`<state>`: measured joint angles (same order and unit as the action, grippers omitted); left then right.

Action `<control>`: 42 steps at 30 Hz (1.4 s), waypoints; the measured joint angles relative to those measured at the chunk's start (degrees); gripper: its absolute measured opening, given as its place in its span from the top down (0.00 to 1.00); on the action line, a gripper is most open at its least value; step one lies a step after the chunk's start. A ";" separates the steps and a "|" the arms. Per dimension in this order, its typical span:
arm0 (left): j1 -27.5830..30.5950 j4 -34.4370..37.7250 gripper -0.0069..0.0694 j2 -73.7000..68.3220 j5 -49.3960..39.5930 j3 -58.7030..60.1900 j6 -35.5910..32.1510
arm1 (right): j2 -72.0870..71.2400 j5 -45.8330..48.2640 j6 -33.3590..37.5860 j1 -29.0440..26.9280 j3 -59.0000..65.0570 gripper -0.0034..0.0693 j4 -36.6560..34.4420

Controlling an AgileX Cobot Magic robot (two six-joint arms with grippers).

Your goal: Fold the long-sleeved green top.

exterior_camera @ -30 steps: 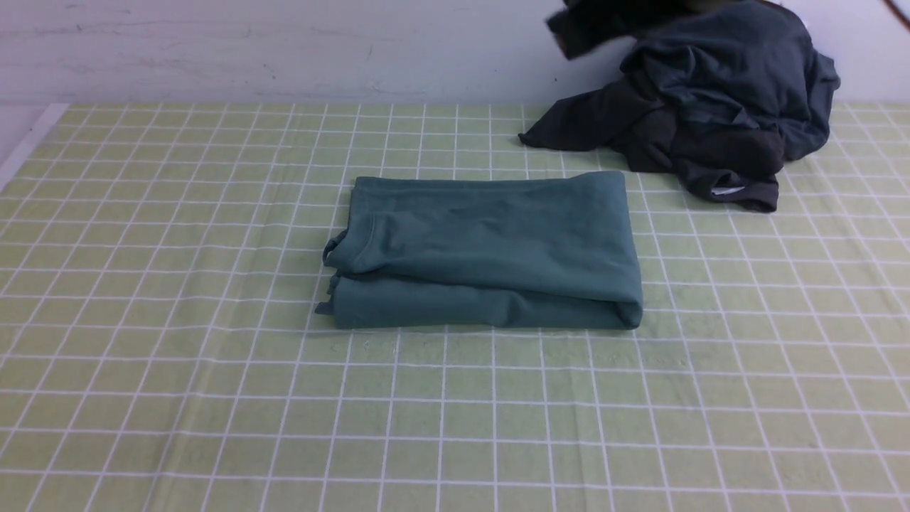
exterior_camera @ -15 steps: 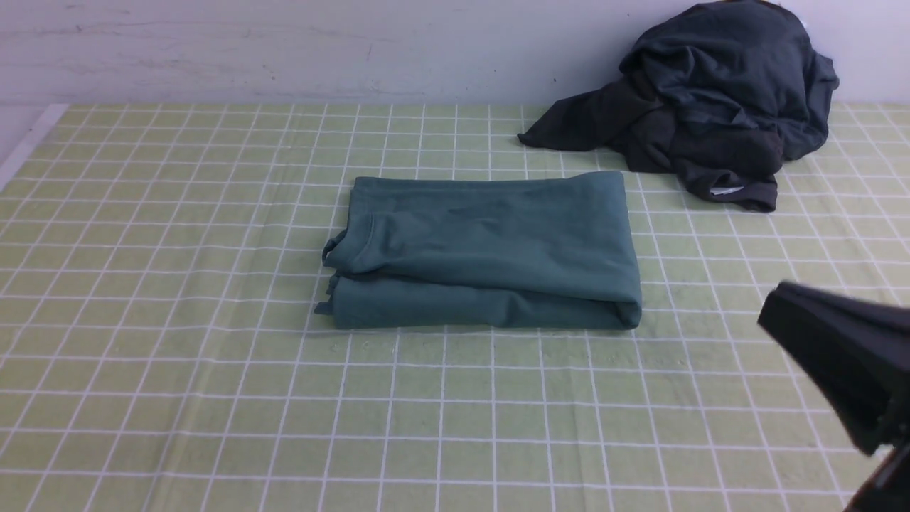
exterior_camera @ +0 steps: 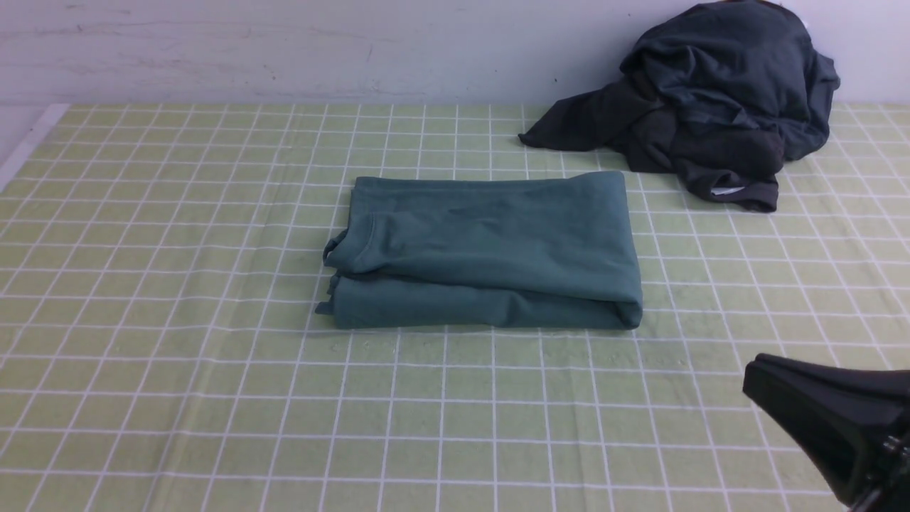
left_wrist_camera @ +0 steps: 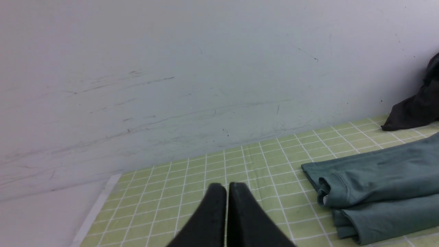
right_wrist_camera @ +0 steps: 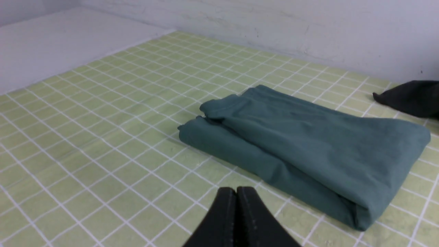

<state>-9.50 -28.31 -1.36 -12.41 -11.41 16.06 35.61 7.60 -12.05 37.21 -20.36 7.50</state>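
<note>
The green long-sleeved top (exterior_camera: 487,249) lies folded into a thick rectangle in the middle of the green checked table cloth (exterior_camera: 178,398). It also shows in the left wrist view (left_wrist_camera: 380,192) and the right wrist view (right_wrist_camera: 308,144). My right gripper (exterior_camera: 753,380) is shut and empty at the front right, apart from the top; its tips show in the right wrist view (right_wrist_camera: 236,189). My left gripper (left_wrist_camera: 227,185) is shut and empty, left of the top; it is out of the front view.
A heap of dark charcoal-grey garments (exterior_camera: 711,107) lies at the back right against the pale wall (exterior_camera: 284,50). The cloth's left edge (exterior_camera: 28,146) meets a bare white surface.
The right arm came down from the dark heap at the back right to the front right corner and sank lower. The green top has not moved.
</note>
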 joint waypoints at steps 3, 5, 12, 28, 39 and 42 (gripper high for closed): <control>0.00 0.00 0.91 -0.01 0.00 0.00 0.00 | -2.27 -1.65 0.00 -0.12 5.02 0.97 0.47; 0.00 0.00 0.91 -0.01 0.00 0.00 0.00 | -5.98 -4.72 0.06 -1.31 10.00 0.97 0.40; 0.00 0.00 0.91 -0.01 0.00 0.00 0.00 | -24.38 -6.45 1.68 -12.07 21.73 0.97 -6.03; 0.00 0.00 0.91 -0.01 -0.45 0.02 0.00 | -36.24 12.74 7.19 -35.67 21.74 0.97 -7.84; 0.00 0.00 0.91 -0.01 -0.51 0.02 0.00 | -36.24 12.80 7.31 -35.67 21.74 0.97 -7.87; 0.00 0.00 0.91 -0.01 -0.51 0.02 0.00 | -36.24 12.80 7.31 -35.67 21.74 0.97 -7.87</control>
<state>-9.50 -28.31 -1.37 -12.91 -11.38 16.06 -0.63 20.39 -4.74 1.55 1.38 -0.36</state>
